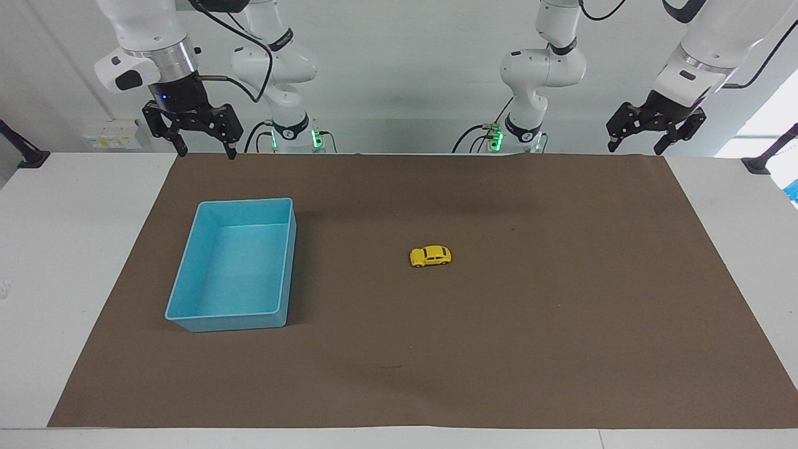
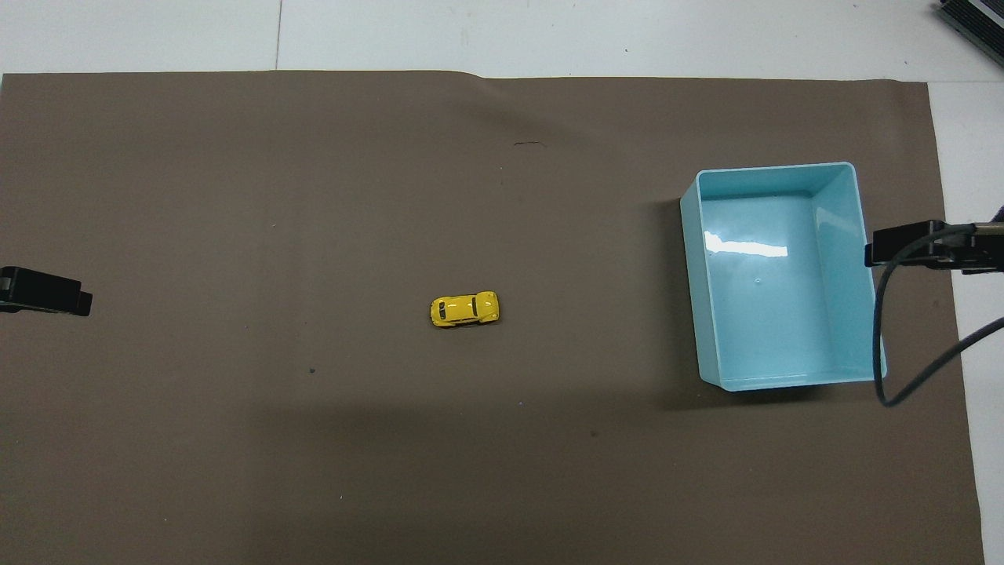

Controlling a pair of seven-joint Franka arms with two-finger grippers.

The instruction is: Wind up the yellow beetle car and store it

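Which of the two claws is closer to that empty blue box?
The right gripper: it hangs open above the mat's edge by the blue bin. The left gripper hangs open at the table's other end, past the yellow beetle car.

Yellow beetle car [image 2: 464, 309], blue bin [image 2: 851, 275], brown mat [image 2: 314, 196]

no readable text, no labels, no brands, no numbers

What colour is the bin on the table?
The bin is light blue; the overhead view shows it best.
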